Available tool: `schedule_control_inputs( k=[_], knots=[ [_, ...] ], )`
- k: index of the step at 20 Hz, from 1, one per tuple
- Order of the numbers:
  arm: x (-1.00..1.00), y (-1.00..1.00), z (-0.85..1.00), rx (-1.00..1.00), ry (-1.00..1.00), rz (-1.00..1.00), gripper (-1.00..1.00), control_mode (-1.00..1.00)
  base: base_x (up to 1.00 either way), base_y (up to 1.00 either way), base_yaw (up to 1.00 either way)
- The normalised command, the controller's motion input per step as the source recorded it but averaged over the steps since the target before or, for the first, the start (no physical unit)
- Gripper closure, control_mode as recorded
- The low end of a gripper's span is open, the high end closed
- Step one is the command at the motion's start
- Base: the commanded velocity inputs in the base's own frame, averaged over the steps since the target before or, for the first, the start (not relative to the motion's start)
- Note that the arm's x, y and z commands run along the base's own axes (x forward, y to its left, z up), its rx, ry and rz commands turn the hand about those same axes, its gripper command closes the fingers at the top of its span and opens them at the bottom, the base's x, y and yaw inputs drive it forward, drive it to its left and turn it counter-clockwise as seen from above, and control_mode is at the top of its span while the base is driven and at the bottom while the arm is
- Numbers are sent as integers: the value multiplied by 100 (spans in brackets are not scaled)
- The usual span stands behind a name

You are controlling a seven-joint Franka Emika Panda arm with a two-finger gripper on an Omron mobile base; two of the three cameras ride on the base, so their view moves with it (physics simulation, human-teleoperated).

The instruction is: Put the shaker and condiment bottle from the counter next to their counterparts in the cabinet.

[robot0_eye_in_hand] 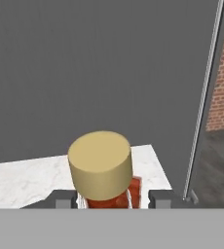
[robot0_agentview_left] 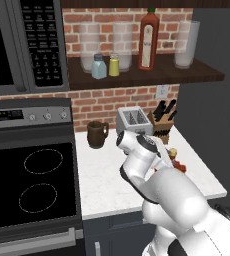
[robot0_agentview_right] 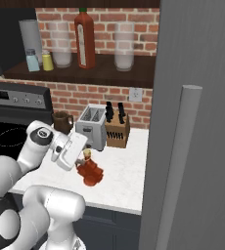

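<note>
The condiment bottle (robot0_agentview_right: 91, 174), dark red and lumpy with a tan stopper (robot0_eye_in_hand: 100, 163), stands on the white counter (robot0_agentview_right: 126, 168) near its right end. My gripper (robot0_eye_in_hand: 113, 197) is down over it, with one finger (robot0_eye_in_hand: 65, 197) on each side of the neck, not yet shut on it. From the left base the bottle (robot0_agentview_left: 177, 163) peeks out behind my wrist. On the cabinet shelf (robot0_agentview_left: 157, 76) the yellow shaker (robot0_agentview_left: 114, 65) stands right beside the pale blue shaker (robot0_agentview_left: 98, 66). The tall slim red bottle (robot0_agentview_left: 148, 40) stands further right.
A toaster (robot0_agentview_right: 92, 128), a knife block (robot0_agentview_right: 117, 129) and a brown mug (robot0_agentview_right: 62, 122) line the brick back wall. Tall glasses (robot0_agentview_left: 185, 44) stand on the shelf. Stove (robot0_agentview_left: 32, 180) and microwave (robot0_agentview_left: 17, 45) are to the left; a tall grey panel (robot0_agentview_right: 197, 122) bounds the right.
</note>
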Motion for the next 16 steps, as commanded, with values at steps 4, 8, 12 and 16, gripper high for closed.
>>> schedule_control_inputs(
  k=[4, 8, 12, 16],
  knots=[
    [-16, 14, 87, -7, 0, 8, 100, -100, 0, 0, 0],
    [-2, 17, 96, -8, 0, 21, 100, -100, 0, 0, 0],
    [-18, 14, 79, -6, 0, 36, 100, -100, 0, 0, 0],
    [-38, 15, 68, -8, 0, 41, 100, -100, 0, 0, 0]
  ],
)
